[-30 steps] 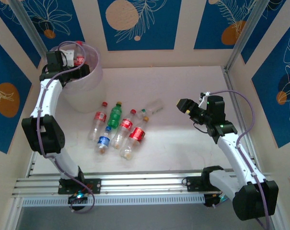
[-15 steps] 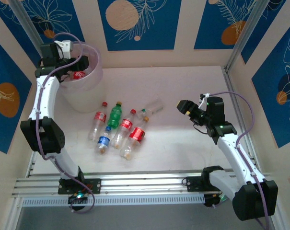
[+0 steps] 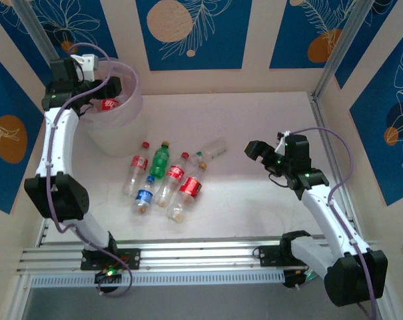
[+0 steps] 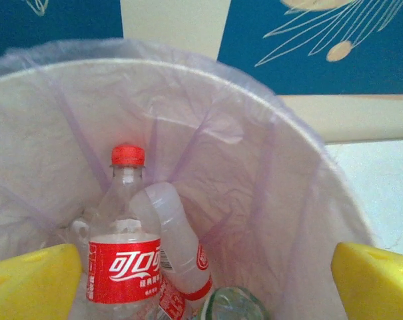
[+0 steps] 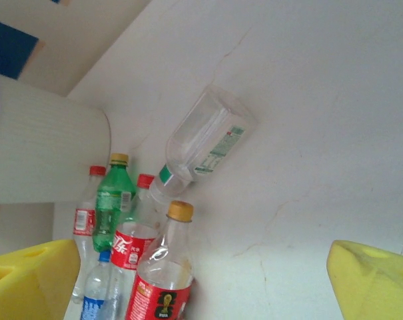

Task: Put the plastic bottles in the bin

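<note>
My left gripper hangs spread wide and empty over the bin; my right gripper, equally wide, holds nothing above the table.

Six plastic bottles are lying on the table; at least three more are sitting in the one bin.

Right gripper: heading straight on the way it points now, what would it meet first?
Probably the clear bottle with the green-and-white label, lying ahead of the right gripper; depth is uncertain.
</note>
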Available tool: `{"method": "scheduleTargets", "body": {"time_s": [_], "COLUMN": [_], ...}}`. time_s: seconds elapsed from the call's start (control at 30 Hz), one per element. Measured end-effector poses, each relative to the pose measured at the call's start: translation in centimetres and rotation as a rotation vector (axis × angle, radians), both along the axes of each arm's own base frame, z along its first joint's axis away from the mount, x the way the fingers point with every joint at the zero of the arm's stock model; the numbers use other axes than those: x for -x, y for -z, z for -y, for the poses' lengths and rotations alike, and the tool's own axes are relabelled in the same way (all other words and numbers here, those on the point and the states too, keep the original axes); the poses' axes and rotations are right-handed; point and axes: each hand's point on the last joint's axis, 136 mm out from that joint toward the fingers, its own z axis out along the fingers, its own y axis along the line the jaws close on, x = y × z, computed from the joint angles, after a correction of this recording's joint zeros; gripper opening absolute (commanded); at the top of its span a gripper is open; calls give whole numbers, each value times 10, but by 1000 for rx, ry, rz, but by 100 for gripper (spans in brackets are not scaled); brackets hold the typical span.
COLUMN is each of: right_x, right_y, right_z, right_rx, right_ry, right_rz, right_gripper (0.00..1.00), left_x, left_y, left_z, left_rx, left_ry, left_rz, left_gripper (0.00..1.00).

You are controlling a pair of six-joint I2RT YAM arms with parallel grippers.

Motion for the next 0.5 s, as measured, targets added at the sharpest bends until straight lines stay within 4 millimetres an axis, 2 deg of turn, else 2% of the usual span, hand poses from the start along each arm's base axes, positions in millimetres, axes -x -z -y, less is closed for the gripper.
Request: {"method": "scheduleTargets", "body": {"time_s": [0.17,0.3,0.4,0.5], "right_x": [-7,-11,-14,-18], "right_y": [-2,9,18,23], "right_z": [-15,-15,-15,-15], "right_rx": [49,71,77,79], "right_ry": [-36,-27,-23,-18], "right_rz": [-16,-52,-79,-99], "right_gripper": [96,96,96,96], "left_x": [40,85,120,149], "left_y": [-44,-66,-64,-41], "left_z": [22,59,85,109], "left_rx": [-33,-75,-95,-104], "left_ry": [24,91,153,219], "left_rz": [64,93,76,8], "left_gripper": [96,96,95,94]}}
